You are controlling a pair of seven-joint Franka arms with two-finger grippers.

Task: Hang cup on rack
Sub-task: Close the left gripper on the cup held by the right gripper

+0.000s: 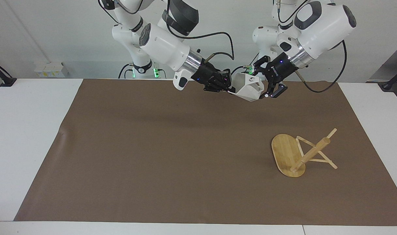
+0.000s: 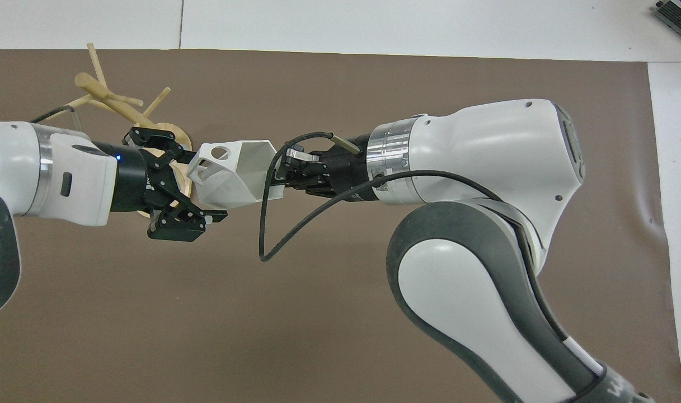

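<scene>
The right gripper (image 1: 230,88) is pinched shut on the rim of the cup (image 1: 248,88), holding it in the air over the edge of the brown mat (image 1: 159,153) nearest the robots. The cup lies tilted on its side, mouth toward the right gripper and handle toward the left gripper (image 1: 263,84). The left gripper has its fingers spread wide on either side of the cup's handle end; whether they touch it cannot be told.

The rack (image 1: 301,153) has tipped over and lies on the mat toward the left arm's end of the counter (image 1: 32,130), farther from the robots than the cup. Its oval base stands on edge and its post slants up away from the base, with pegs resting on the mat.

A small light marking shows on the left gripper's black body, but it cannot be read.

The facing view shows the cup clear of the mat and the whole rack, well apart from both grippers. The overhead view shows the cup (image 2: 231,176) with the round hole in its handle and the open hexagonal mouth, and the left gripper (image 2: 197,187) covering part of the rack (image 2: 119,106), so that only the post, the pegs and a strip of the base show. The right gripper (image 2: 281,173) meets the cup's rim there, half hidden under a black cable (image 2: 295,224).
</scene>
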